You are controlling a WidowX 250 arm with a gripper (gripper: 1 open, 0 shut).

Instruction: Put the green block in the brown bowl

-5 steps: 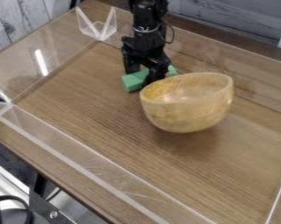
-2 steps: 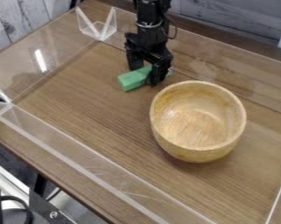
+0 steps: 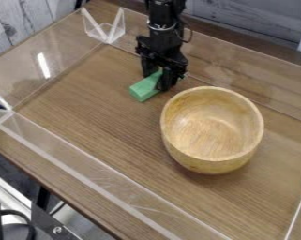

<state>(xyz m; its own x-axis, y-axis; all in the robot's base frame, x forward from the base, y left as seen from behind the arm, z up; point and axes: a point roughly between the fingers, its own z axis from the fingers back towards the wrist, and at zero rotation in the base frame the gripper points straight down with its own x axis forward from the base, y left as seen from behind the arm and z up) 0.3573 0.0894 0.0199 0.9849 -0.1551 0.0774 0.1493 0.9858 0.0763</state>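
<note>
Using the round, tan wooden bowl (image 3: 212, 129) as my landmark, I'm seeing a clear, see-through plastic-looking piece (image 3: 102, 25) standing well apart from it, toward the upper left on the brown wooden tabletop (image 3: 83, 108). Next, the small green oblong block (image 3: 146, 86) is lying on the wood, near the bowl's upper-left side and outside it. The black robot gripper (image 3: 156, 71) is reaching down from above and meeting the block's upper right end. I can't tell how far open its fingers are standing, or whether they are actually gripping the block. The bowl itself is sitting upright at the right, showing its bare inside.
</note>
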